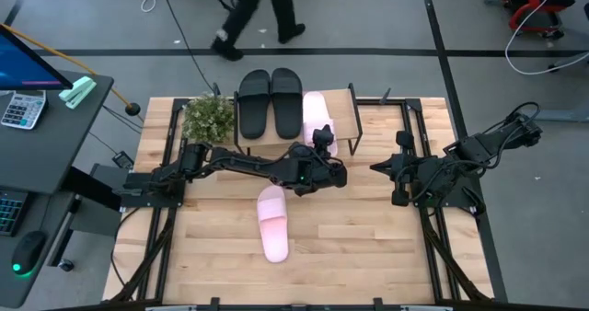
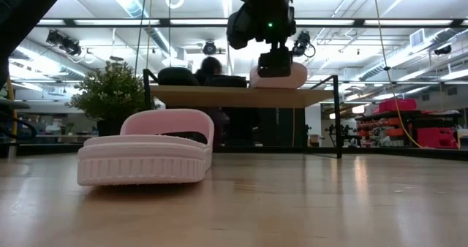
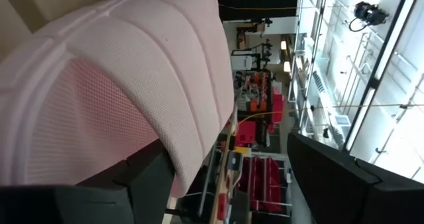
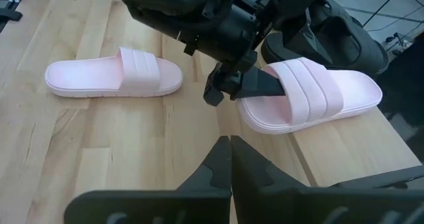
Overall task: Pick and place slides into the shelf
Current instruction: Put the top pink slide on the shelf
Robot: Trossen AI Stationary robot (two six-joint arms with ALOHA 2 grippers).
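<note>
Pink and close before us, one slide (image 1: 273, 223) is lying on the bare table (image 1: 368, 247), long axis running toward the shelf (image 1: 345, 127). We are watching the left gripper (image 1: 324, 143) hanging spread-jawed at the other pink slide (image 1: 317, 118) on the shelf board beside the black pair (image 1: 270, 102). We are judging the left arm nearer; the right gripper (image 1: 379, 167) is waiting, pressed together.

Two slides (image 1: 271, 102) matte black; two pale pink (image 1: 273, 222); shelf (image 1: 342, 111) light wood, black legs.
</note>
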